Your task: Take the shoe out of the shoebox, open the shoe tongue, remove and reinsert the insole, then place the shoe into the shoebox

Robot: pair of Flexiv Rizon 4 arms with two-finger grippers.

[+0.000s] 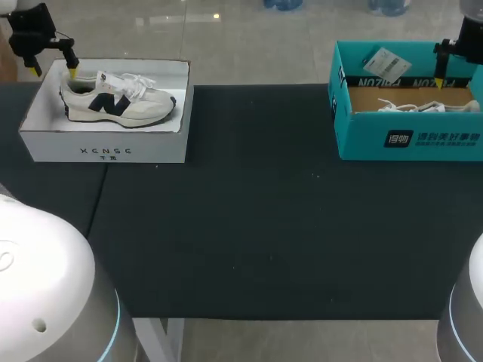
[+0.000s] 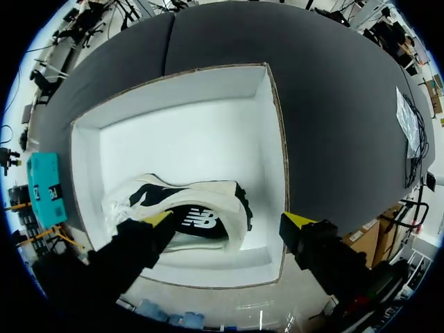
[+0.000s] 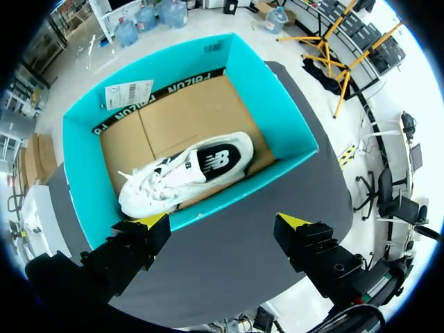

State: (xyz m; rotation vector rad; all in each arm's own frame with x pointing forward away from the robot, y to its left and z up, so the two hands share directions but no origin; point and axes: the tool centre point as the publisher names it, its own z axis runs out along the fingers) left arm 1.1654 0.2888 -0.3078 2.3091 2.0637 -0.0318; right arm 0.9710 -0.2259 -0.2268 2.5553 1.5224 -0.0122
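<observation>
Dark cloth-covered table [image 1: 249, 226]; both boxes stand along its far edge.

- **Far left corner:** an open white cardboard shoebox [image 1: 106, 151] holds a cream-and-navy sneaker [image 1: 117, 99], toe towards the table's middle. The left gripper [image 2: 229, 219] hangs over the heel end, fingers spread wide, holding nothing.
- **Far right corner:** a teal cardboard shoebox [image 1: 411, 139] holds a white lace-up sneaker [image 3: 184, 170]. The right gripper [image 3: 220, 222] is above it, equally wide and empty.

Assessment: either shoe is probably light, with a soft upper over a stiffer sole. The heel collar looks the firmest hold. Loose laces may snag.
</observation>
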